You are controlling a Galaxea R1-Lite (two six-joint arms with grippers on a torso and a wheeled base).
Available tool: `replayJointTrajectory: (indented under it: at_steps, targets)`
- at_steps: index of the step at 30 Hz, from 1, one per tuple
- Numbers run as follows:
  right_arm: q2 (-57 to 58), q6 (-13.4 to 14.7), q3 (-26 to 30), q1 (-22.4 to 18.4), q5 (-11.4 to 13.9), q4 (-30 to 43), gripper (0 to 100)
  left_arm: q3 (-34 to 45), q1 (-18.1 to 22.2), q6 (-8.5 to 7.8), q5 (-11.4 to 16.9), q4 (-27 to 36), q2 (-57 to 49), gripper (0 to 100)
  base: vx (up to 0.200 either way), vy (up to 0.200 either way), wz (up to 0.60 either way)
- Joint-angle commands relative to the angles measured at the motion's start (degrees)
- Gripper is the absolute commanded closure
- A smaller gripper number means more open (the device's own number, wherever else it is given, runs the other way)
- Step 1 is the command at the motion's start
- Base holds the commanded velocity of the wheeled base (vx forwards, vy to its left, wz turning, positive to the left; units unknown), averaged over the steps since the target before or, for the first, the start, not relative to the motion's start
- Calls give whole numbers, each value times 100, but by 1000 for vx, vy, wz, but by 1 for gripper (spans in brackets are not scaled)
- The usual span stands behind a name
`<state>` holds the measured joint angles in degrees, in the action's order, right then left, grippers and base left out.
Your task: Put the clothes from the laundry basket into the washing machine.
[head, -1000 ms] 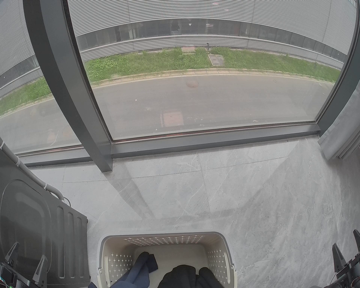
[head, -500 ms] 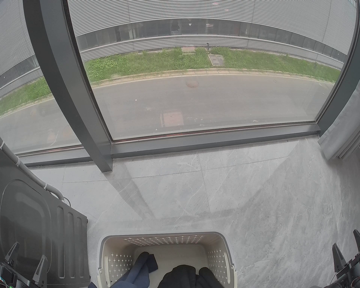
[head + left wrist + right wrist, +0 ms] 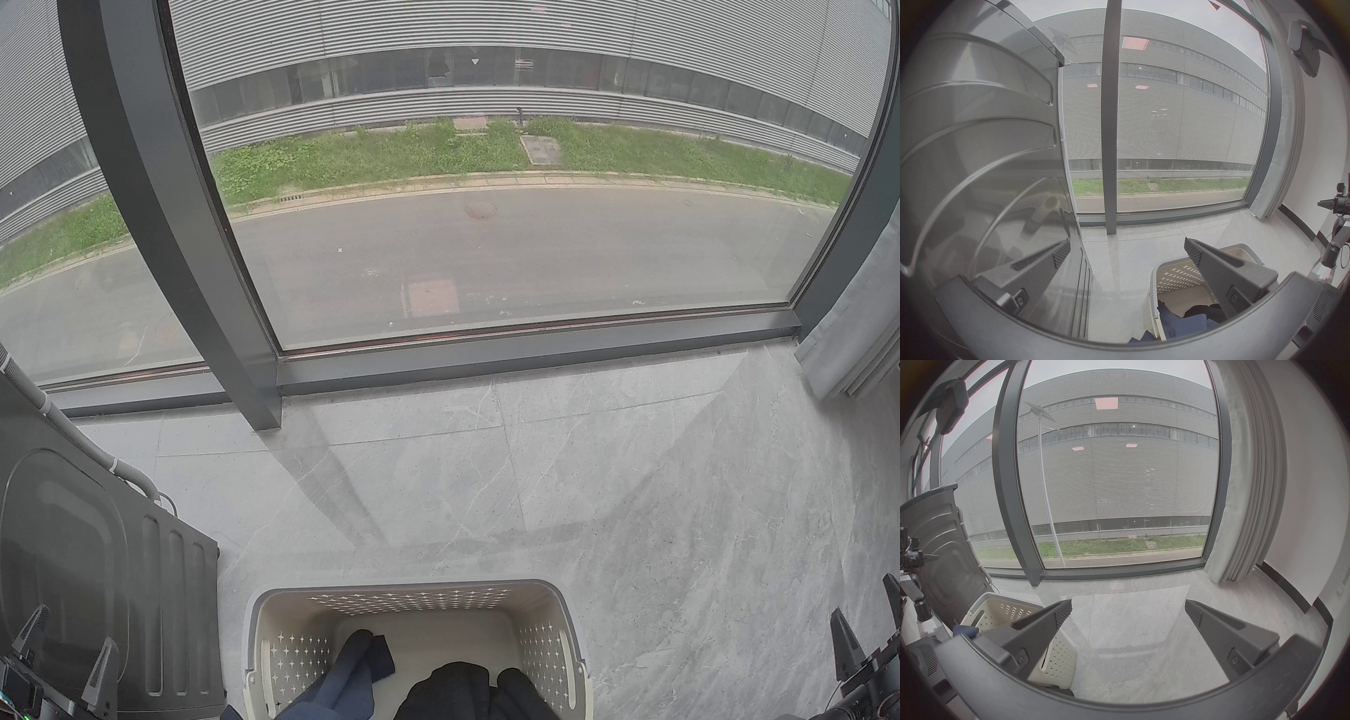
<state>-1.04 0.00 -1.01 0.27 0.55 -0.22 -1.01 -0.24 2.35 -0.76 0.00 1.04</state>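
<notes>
Head view is showing the laundry basket (image 3: 412, 597) sitting between the released, empty left end effector (image 3: 70, 642) and right end effector (image 3: 863, 605), holding a blue garment (image 3: 345, 682) and black clothes (image 3: 461, 694); the washing machine (image 3: 103, 553) is standing just beside the left end effector.

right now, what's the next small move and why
Probably back the whole robot away from the window and the laundry basket, with both arms held still. The left gripper and the right gripper are open and empty, and the blue garment lies on the basket's left side, nearest the left arm and the washing machine.
</notes>
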Motion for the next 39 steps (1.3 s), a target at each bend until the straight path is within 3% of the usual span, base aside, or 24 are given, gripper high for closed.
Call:
replayJointTrajectory:
  at_steps: [1,39]
  targets:
    - [104,0,101,8,7,-4,0,92,-2,2,-4,0,-77,0,-200,0,0]
    - [104,-9,101,8,15,-4,0,92,-2,2,5,0,-77,0,-200,0,0]
